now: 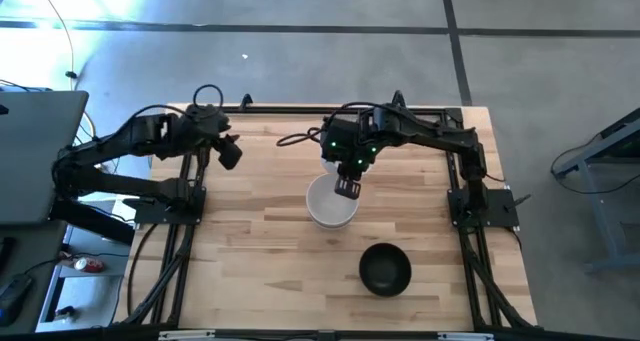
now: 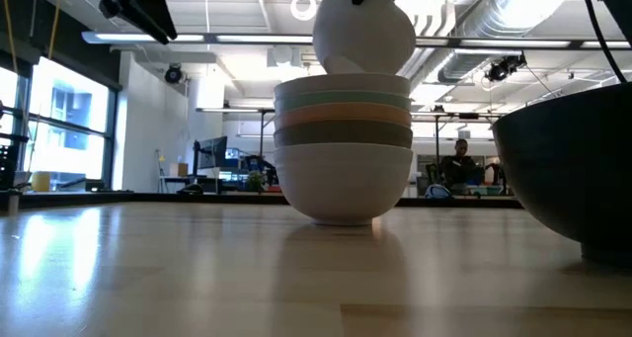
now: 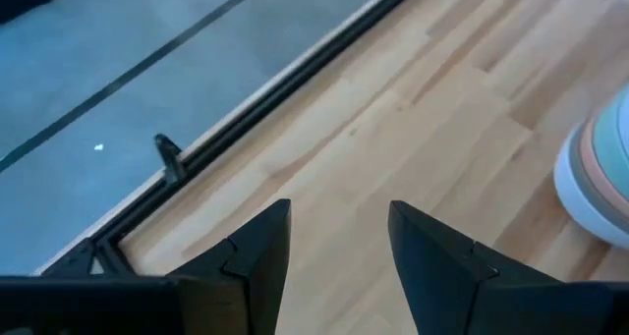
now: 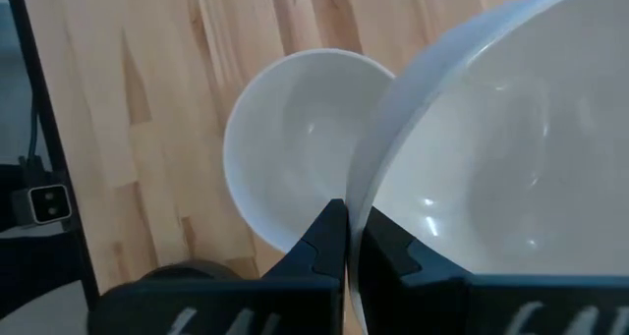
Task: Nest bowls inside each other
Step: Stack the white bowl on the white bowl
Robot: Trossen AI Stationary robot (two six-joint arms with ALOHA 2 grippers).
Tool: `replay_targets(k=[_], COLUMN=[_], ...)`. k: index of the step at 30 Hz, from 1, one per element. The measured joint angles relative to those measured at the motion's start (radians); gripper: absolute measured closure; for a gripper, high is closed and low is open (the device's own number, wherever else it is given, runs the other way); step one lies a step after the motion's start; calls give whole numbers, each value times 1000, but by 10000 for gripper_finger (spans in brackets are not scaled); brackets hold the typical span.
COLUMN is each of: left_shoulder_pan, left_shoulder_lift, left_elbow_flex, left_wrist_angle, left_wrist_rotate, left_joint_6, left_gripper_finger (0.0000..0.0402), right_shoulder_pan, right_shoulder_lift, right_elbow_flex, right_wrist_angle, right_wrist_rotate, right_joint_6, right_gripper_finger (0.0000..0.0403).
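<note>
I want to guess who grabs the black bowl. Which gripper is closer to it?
The right gripper. It hangs over the stack of bowls, just up the table from the black bowl, pinching a white bowl. The left gripper waits far off by the left edge.

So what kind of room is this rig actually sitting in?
Probably a robotics lab or open-plan workshop. Beyond the wooden table the low view shows exposed ceiling ducts, desks with monitors and a seated person; the floor around is bare concrete.

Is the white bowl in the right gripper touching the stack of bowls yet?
Cannot tell. In the low view the tilted white bowl overlaps the stack rim with no gap visible, but contact isn't plain. The right gripper pinches its rim.
</note>
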Motion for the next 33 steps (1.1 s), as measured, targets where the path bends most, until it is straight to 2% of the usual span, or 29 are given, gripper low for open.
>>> replay_targets(k=[8, 15, 33], left_shoulder_pan=[42, 68, 67], left_shoulder_lift=[7, 39, 37], left_elbow_flex=[0, 0, 0], left_wrist_angle=[1, 3, 4], left_wrist_rotate=[8, 32, 36], left_joint_6=[17, 42, 43], left_gripper_finger=[238, 238, 238], right_shoulder_pan=[32, 77, 115], right_shoulder_lift=[4, 61, 73], right_elbow_flex=[0, -1, -2], right_wrist_angle=[0, 1, 1], right_wrist_rotate=[0, -37, -54], right_joint_6=[40, 42, 65], right_gripper_finger=[403, 403, 403])
